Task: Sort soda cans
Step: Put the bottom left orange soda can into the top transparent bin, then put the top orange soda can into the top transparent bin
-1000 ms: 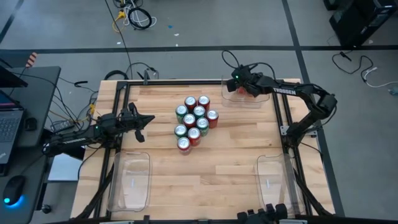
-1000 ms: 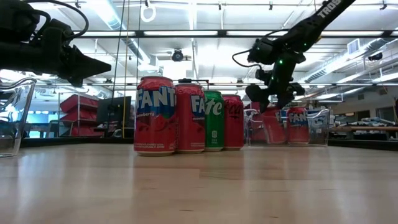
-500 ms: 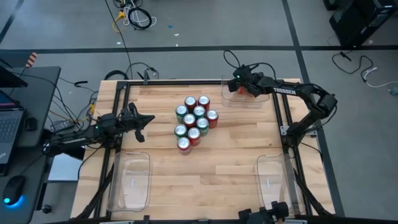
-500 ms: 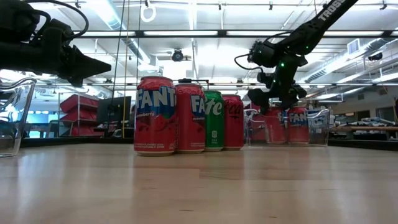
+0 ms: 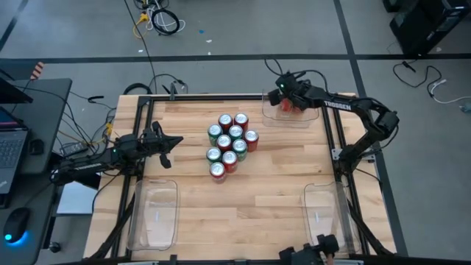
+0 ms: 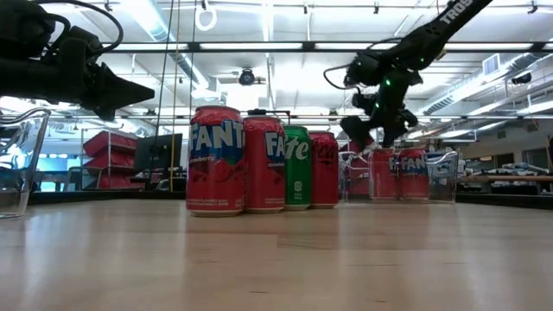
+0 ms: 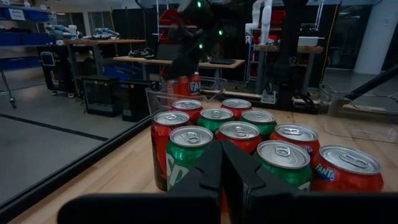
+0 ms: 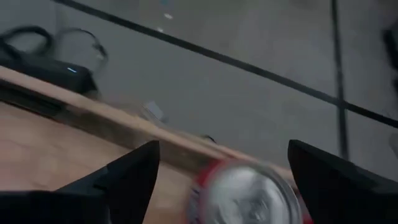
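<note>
Several red and green soda cans [image 5: 230, 143] stand upright in a tight cluster at the table's middle, also in the low view [image 6: 259, 160]. Two red soda cans [image 6: 399, 173] stand in the clear bin [image 5: 274, 119] at the far right. My right gripper [image 6: 371, 131] hangs open just above them, pointing slantwise down. In its wrist view a can's silver top [image 8: 249, 193] lies below, between the fingers of my right gripper [image 8: 221, 180]. My left gripper [image 5: 175, 141] hovers shut and level to the left of the cluster, its fingers [image 7: 211, 177] aimed at the cans.
Two more clear bins lie at the near left [image 5: 153, 215] and near right [image 5: 324, 213] corners. Bare wood stretches between the cluster and these bins. A black frame rail [image 5: 335, 140] runs along the table's right side.
My right gripper has risen a little above the red cans in the far right bin, and they stay standing there. The left arm and the cluster have kept still.
</note>
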Motion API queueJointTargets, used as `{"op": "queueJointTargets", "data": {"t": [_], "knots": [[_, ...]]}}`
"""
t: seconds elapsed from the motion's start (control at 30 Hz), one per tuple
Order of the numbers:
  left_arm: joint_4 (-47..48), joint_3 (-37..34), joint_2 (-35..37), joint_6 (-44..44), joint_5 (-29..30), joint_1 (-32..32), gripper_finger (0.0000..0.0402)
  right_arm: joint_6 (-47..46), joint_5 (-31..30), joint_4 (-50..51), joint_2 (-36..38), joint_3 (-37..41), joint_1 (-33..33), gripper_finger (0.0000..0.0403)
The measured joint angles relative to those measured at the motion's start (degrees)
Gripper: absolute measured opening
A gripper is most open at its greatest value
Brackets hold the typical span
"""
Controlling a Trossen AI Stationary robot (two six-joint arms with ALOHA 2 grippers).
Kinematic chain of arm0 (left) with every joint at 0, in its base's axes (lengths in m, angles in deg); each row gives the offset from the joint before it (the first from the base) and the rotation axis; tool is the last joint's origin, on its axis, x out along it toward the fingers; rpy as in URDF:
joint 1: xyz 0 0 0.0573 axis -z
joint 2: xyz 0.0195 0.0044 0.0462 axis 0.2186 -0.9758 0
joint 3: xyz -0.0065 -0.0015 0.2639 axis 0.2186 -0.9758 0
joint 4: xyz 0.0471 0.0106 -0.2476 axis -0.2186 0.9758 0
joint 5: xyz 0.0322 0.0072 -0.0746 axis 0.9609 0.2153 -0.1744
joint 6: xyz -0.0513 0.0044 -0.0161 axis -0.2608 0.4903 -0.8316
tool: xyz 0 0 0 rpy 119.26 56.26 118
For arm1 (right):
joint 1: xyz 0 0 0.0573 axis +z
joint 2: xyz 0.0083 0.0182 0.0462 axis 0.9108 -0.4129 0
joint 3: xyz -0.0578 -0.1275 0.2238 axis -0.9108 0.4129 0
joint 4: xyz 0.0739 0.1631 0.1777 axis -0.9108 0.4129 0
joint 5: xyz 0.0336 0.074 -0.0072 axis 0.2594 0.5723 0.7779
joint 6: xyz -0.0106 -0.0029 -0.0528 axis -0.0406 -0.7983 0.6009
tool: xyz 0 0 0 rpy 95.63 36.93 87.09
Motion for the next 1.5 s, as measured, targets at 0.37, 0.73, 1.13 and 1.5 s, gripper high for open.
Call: {"op": "queueJointTargets", "data": {"t": [0.37, 0.73, 1.13, 1.5], "knots": [[0.0, 0.0, 0.01, 0.0, 0.0, -0.01, 0.0008, 9.08, 28.42, 1.67, 0.11, -10.94, 4.15, 0.0327], [0.0, 0.0, 0.02, -0.02, 0.0, 0.01, 0.0008, 11.78, 36.79, -0.79, 0.0, -11.0, 20.36, 0.029], [0.0, 0.0, 0.02, 0.09, 0.0, 0.01, 0.0008, 11.64, 34.85, 0.39, -0.04, -11.0, 36.85, 0.03], [0.0, 0.0, 0.0, 0.17, -0.04, 0.01, 0.0008, 9.25, 30.47, -5.66, -5.93, -11.04, 42.5, 0.0312]]}}
